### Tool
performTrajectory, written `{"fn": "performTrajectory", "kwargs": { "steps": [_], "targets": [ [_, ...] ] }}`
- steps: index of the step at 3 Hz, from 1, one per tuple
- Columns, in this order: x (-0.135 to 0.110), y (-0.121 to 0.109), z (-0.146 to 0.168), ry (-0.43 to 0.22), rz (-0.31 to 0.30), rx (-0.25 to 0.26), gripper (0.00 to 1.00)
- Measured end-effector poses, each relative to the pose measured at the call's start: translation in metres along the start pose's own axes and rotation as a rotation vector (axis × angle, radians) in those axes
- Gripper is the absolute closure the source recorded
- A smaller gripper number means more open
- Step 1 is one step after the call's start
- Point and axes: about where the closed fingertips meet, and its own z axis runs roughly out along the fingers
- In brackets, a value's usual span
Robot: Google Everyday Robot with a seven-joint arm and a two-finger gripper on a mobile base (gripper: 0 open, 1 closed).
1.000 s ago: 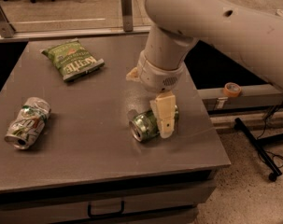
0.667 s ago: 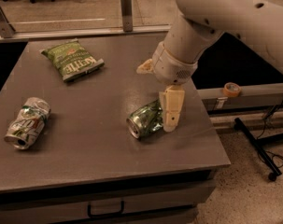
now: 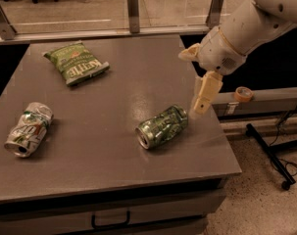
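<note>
- Since the earlier frame, my pincer (image 3: 193, 82) had lifted off the green can (image 3: 162, 126) and drawn back toward the upper right of the frame. The can had rolled slightly and lay at a new angle.
- My pincer hung above the right edge of the table (image 3: 113, 180), just up and right of the green can and clear of it. Its fingers (image 3: 206, 93) were spread and held nothing.
- The green can lay on its side, right of centre, with its open end facing the lower left.
- Judgement: the can was thin, light metal, easily dented, smooth and prone to roll. The soundest hold looked to be across the middle of its round body, square to its long axis.
- A crushed can (image 3: 29, 129) lay at the left and a green chip bag (image 3: 75, 62) at the upper left, both well apart from the pincer.
</note>
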Motion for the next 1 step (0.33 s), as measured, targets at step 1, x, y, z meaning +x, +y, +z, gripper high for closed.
{"fn": "performTrajectory", "kwargs": {
  "steps": [1],
  "targets": [
    [0.0041,-0.0046,-0.0075,-0.009,0.029,0.024,0.00]
  ]
}}
